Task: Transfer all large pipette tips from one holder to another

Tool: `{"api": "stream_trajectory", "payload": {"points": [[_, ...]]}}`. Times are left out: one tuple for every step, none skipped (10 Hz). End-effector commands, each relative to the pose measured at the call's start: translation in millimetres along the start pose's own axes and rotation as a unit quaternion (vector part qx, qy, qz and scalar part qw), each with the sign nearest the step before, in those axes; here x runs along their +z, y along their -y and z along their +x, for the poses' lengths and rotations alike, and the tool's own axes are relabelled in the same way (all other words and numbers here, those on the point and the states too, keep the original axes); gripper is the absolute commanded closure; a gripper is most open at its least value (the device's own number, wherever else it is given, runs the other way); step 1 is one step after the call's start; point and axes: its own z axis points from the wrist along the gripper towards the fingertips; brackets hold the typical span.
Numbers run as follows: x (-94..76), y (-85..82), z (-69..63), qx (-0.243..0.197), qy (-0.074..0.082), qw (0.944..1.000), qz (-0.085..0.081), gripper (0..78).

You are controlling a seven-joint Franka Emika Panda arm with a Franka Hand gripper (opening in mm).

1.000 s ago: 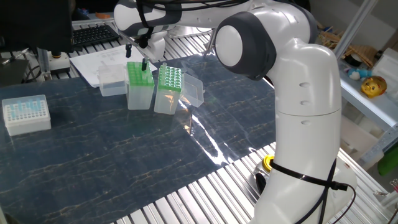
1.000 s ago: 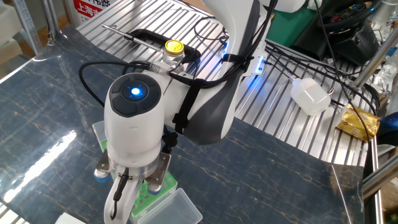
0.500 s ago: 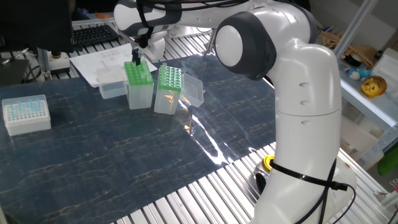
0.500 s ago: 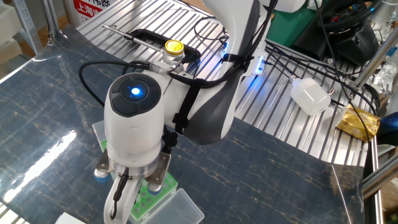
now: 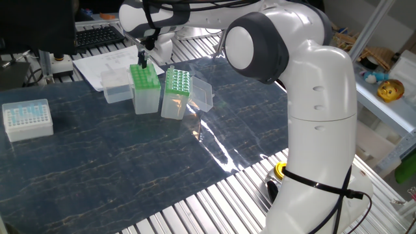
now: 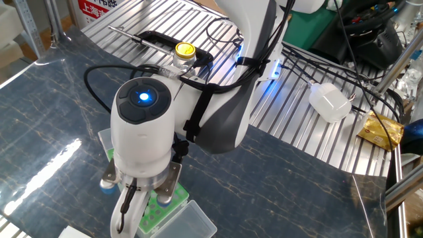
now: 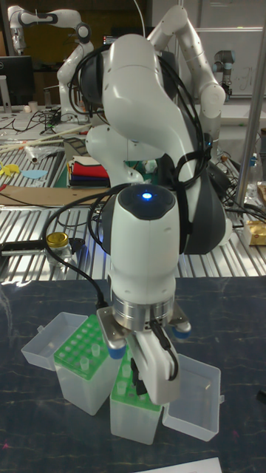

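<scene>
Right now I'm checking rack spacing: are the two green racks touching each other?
Apart. One fixed view shows a strip of dark tabletop between the left green rack and the right green rack, and their clear boxes below don't meet either.

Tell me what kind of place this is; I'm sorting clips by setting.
Probably a robotics lab bench: green pipette tip racks under the Franka's gripper, a white tip box, other robot arms behind.
</scene>
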Motion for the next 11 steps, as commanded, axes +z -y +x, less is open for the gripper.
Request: {"api": "stream_trajectory", "payload": {"points": [[-2.5,-0.8,-0.5,-0.001,0.002,1.0000,-0.001,76.4],[-2.5,-0.8,-0.5,-0.001,0.002,1.0000,-0.001,76.4],[-20.1,-0.9,-3.2,-0.021,-0.004,0.9998,0.005,76.4],[-21.5,-0.9,-3.4,-0.023,-0.003,0.9997,0.005,76.4],[-23.0,-0.8,-3.7,-0.025,-0.003,0.9997,0.005,76.4],[-25.1,-0.7,-4.0,-0.026,-0.003,0.9996,0.005,76.4],[-29.1,-0.5,-4.7,-0.030,-0.003,0.9995,0.005,76.4],[-29.6,-0.5,-4.7,-0.030,-0.003,0.9995,0.005,76.4],[-39.4,0.3,-6.1,-0.039,-0.007,0.9992,0.003,76.4],[-44.5,0.7,-6.2,-0.043,-0.010,0.9990,0.002,76.4],[-49.3,1.0,-6.0,-0.048,-0.012,0.9988,0.001,76.4]]}}
